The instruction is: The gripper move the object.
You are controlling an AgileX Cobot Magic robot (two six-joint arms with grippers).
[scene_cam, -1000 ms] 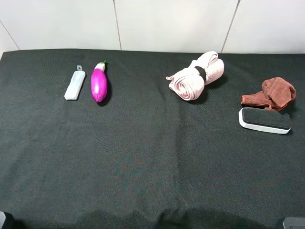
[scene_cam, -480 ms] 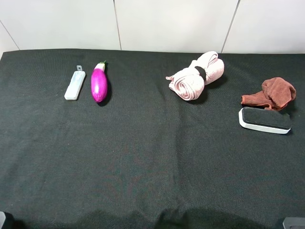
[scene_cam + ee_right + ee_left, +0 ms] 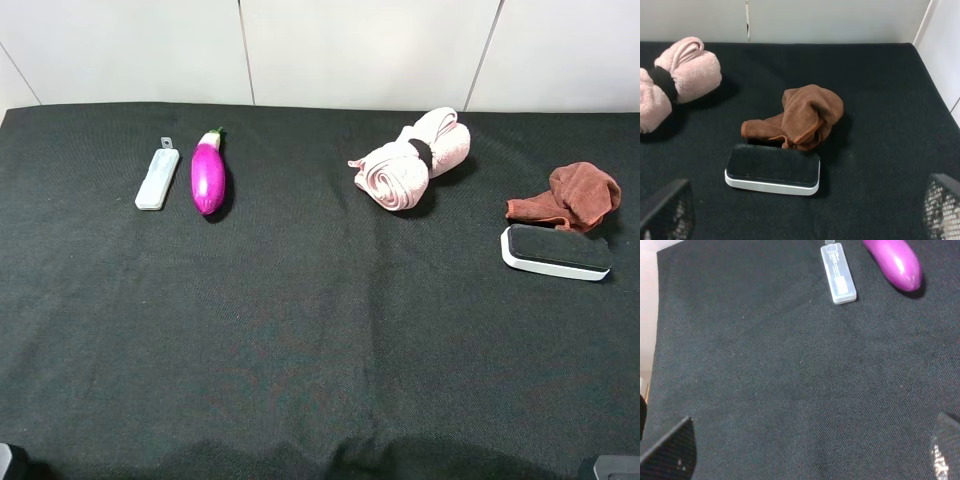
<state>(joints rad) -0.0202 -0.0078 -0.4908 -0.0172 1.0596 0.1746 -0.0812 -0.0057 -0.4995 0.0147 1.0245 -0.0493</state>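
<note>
Nothing on the cloth [image 3: 320, 330] differs from a second ago. Case [image 3: 157, 179] lies far left, just left of the eggplant [image 3: 208, 177], tab end away from the robot; its label is too small to read. Left gripper [image 3: 812, 452] hangs near of it, fingers [image 3: 671, 452] wide apart, empty. Right gripper [image 3: 805, 212] faces the eraser [image 3: 773, 168] and brown rag [image 3: 800, 116], jaws likewise apart. Pink towel [image 3: 412, 158] sits far centre.
</note>
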